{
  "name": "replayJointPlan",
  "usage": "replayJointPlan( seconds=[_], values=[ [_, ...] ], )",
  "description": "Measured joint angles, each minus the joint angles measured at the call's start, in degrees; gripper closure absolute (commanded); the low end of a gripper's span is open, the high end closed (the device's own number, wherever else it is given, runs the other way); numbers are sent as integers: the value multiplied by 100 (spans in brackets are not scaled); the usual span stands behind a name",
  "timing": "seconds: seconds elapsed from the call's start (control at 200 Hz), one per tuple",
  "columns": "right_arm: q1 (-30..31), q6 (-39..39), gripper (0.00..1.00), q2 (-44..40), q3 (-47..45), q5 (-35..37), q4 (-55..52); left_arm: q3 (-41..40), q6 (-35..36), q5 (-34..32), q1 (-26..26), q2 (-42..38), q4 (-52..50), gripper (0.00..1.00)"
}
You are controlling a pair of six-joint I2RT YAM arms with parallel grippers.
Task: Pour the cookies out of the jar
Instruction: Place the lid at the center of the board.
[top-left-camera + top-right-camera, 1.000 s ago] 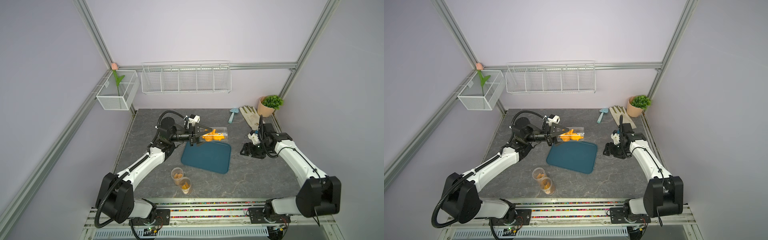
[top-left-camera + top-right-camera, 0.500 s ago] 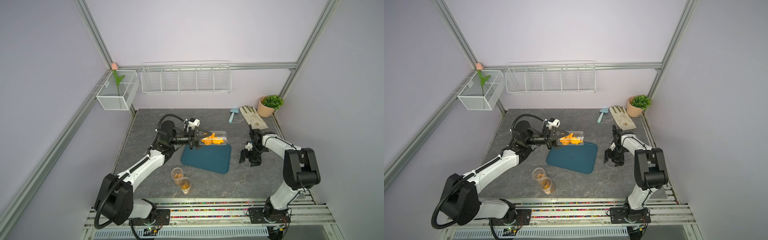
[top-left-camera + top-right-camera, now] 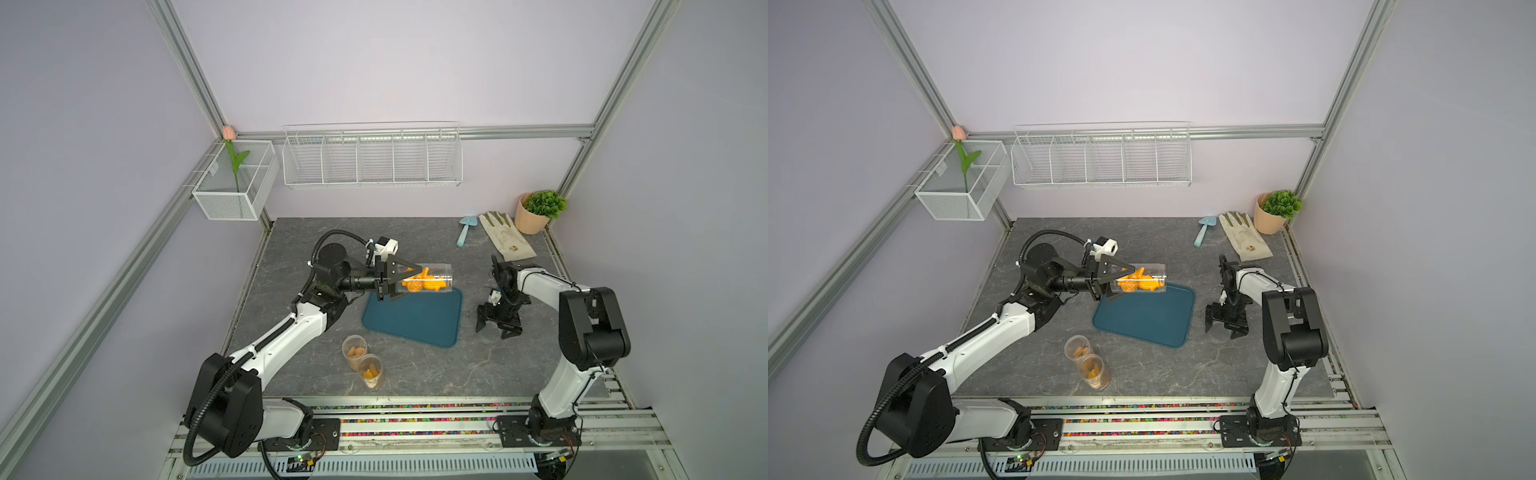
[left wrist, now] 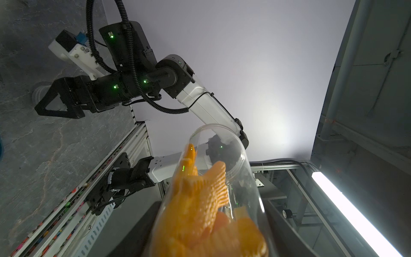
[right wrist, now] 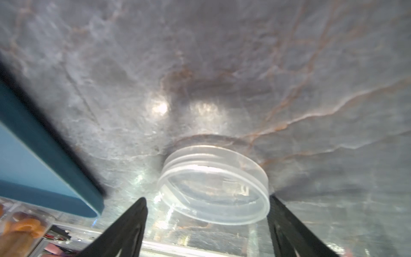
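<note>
Grey table (image 3: 415,374) with teal tray (image 3: 415,320) at centre. Left gripper (image 3: 409,282) clenched on clear jar (image 3: 440,278), held level above tray's far edge, mouth uncapped. Right gripper (image 3: 498,330) moved down to table beside tray within the last second, jaws now spread. Lid (image 5: 213,184) released, lying on table between them. Cookies (image 3: 419,283) all inside jar, none on tray. Judged next: tip mouth down over tray.

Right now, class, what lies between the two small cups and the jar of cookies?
The teal tray, shown in both top views; the jar is held by its far edge.
</note>
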Motion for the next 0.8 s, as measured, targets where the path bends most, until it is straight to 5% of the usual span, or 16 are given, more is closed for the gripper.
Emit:
replayJointPlan(
  seconds=[0.375,0.8],
  values=[
    [-4,-13,9,-109,142,-2,-181,-214,0,7,2,-31,203,36],
    [-13,-131,8,-675,973,-13,-798,-994,-474,511,339,850,1956,37]
  ],
)
